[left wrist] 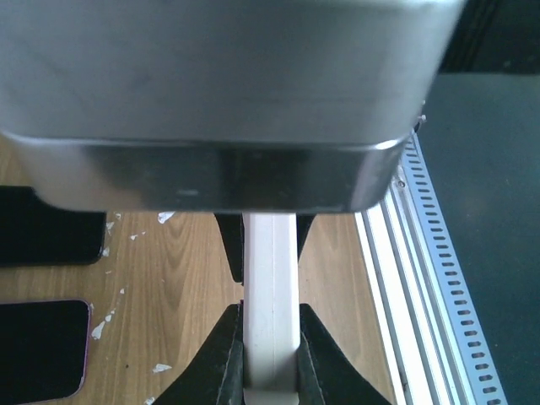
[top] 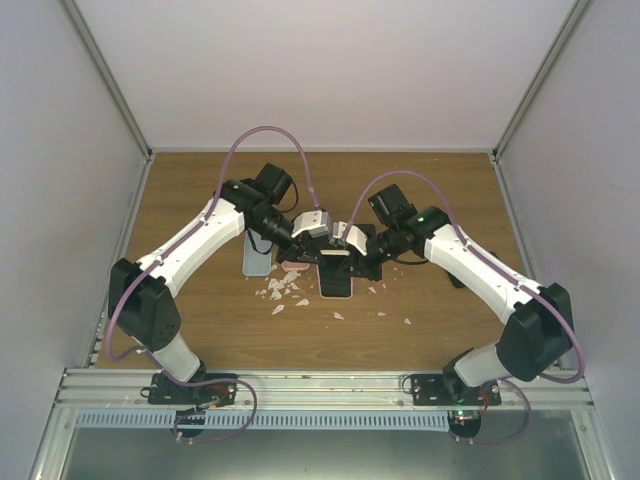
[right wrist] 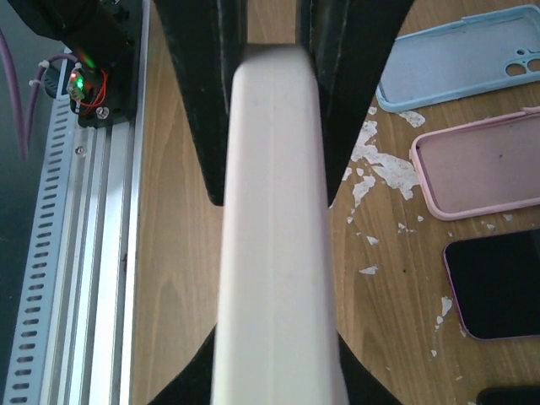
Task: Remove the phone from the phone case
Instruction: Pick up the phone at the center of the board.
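A white phone case (top: 331, 238) is held edge-on above the table's middle, between both grippers. In the left wrist view my left gripper (left wrist: 270, 337) is shut on the case's narrow white edge (left wrist: 270, 287). The right wrist view shows my right gripper (right wrist: 274, 375) shut against the same case (right wrist: 274, 236), with the left gripper's black fingers (right wrist: 198, 101) clamping its far end. From above, the left gripper (top: 316, 230) and right gripper (top: 347, 240) meet nose to nose. Seen only edge-on, the phone cannot be made out inside the case.
On the wood below lie an empty blue case (right wrist: 460, 59), an empty pink case (right wrist: 481, 169) and a black phone with a pink rim (right wrist: 498, 287). White flakes (top: 283, 292) litter the table. A slotted aluminium rail (right wrist: 76, 278) runs along the near edge.
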